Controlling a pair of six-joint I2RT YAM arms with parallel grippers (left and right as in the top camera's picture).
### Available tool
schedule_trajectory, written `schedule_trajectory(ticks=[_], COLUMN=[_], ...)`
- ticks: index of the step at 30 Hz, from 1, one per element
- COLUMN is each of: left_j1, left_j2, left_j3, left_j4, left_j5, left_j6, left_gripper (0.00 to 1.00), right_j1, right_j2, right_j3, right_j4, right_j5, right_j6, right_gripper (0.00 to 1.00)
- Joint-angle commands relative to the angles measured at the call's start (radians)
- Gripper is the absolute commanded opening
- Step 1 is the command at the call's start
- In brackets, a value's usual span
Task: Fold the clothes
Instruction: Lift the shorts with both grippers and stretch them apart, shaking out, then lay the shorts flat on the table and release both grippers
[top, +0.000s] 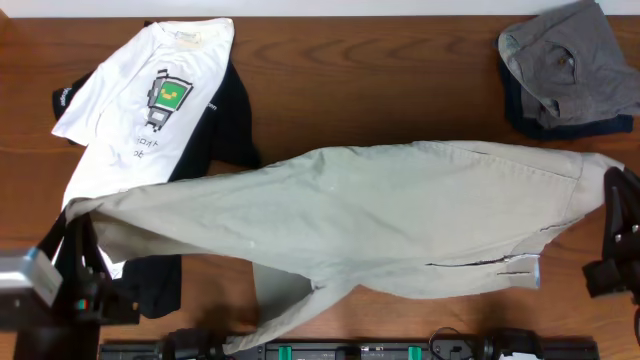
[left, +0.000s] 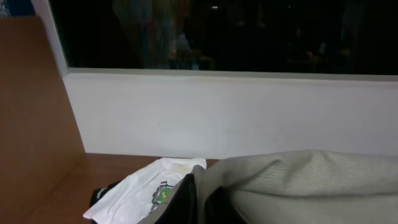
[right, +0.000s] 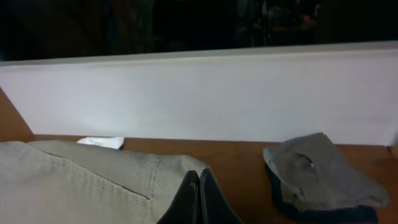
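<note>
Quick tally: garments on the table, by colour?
Khaki trousers: 1
White T-shirt: 1
Black piece, partly under the T-shirt: 1
Grey piece: 1
Navy piece, under the grey: 1
Total: 5

Robot lab bench, wooden table (top: 400, 90), white wall (left: 249, 112)

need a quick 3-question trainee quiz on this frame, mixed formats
1. True or false: the white T-shirt lies partly on a black garment.
2. In the overhead view, which corner of the table holds the grey garment?
3. The left pincer and right pincer are both shut on: A) khaki trousers B) white T-shirt C) grey garment.
Key: 1 true; 2 top right; 3 A.
</note>
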Motion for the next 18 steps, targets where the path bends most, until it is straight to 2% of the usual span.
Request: schedule_trajectory(ticks=[1,11,18], left_j1=[0.002,0.002,-0.014], left_j2=[0.070,0.409,0.714], left_j3=[-0.008,-0.017,-0.017], left_j4=[0.005,0.027,0.155], left_j5=[-0.019,0.002,0.117], left_j6=[-0.005,-0.005,-0.004], left_gripper=[0.06,0.06,0.06], right_j1=[-0.012,-0.012,-0.012], right_j2=[0.087,0.414,0.679], right_j3=[0.007,0.007,0.007], right_j4=[-0.010,-0.034,0.027], right_j5=[0.041,0.041,0.042], right_j6=[0.016,0.015,0.014], right_gripper=[0.01,0.01,0.01])
